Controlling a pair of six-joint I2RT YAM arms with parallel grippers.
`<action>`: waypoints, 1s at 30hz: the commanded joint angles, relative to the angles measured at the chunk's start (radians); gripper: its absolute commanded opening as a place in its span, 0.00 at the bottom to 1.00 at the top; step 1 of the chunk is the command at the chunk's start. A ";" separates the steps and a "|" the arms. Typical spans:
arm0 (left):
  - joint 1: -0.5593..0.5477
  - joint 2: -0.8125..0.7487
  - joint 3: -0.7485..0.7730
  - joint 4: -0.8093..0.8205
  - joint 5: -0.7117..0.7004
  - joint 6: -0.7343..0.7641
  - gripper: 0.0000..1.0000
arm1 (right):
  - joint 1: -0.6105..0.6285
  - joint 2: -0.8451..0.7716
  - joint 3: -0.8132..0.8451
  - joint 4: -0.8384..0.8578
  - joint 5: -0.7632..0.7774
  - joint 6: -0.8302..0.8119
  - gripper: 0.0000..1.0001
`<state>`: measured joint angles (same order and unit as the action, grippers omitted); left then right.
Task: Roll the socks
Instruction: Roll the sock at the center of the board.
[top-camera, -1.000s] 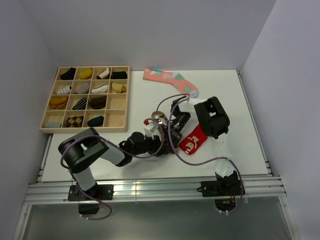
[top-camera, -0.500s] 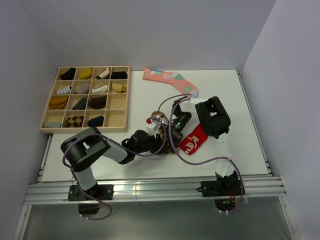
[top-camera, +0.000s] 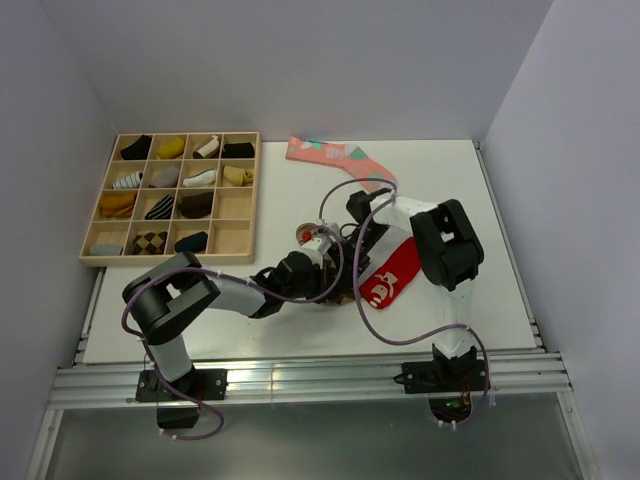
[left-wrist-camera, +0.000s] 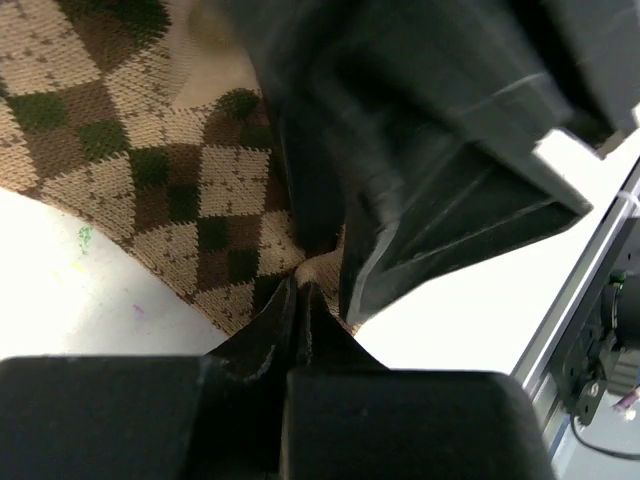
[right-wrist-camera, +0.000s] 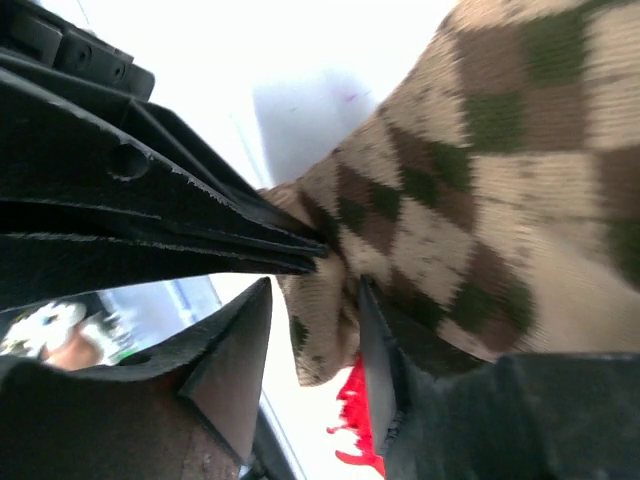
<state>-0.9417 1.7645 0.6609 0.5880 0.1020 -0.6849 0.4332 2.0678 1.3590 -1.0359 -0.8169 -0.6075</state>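
Noted left pincer (left-wrist-camera: 300, 300) pressed shut, tips pinching a fold at the edge of the argyle sock (left-wrist-camera: 150, 170). Found right pincer (right-wrist-camera: 312, 345) with fingers parted, straddling the same bunched edge without clamping it: cloth against one finger, a thin gap at the other. Saw the two pincers tip to tip, the left one's closed point meeting the sock just above the right one's gap in the right wrist view. Recorded the sock lying on the white surface (top-camera: 480, 200), near its middle, mostly hidden under both wrists in the top view; brown, tan and dark green diamonds plain in both wrist views. Marked a red sock (top-camera: 392, 278) with a white figure flat on the surface just beside the right pincer. Logged a pink sock (top-camera: 335, 158) at the far edge, well apart, and a wooden tray (top-camera: 236, 207) of compartments at far left, most holding rolled socks (top-camera: 170, 148).
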 joint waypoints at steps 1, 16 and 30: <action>-0.012 0.033 0.005 -0.194 -0.053 -0.018 0.00 | -0.011 -0.084 -0.021 0.132 0.082 0.040 0.49; -0.003 0.041 0.075 -0.330 -0.027 -0.056 0.00 | -0.171 -0.218 -0.141 0.243 0.130 0.098 0.53; 0.119 0.033 0.166 -0.562 0.165 0.010 0.00 | -0.266 -0.363 -0.313 0.353 0.229 -0.003 0.51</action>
<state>-0.8471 1.7645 0.8131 0.2317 0.2134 -0.7506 0.1806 1.7954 1.0744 -0.7517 -0.6308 -0.5598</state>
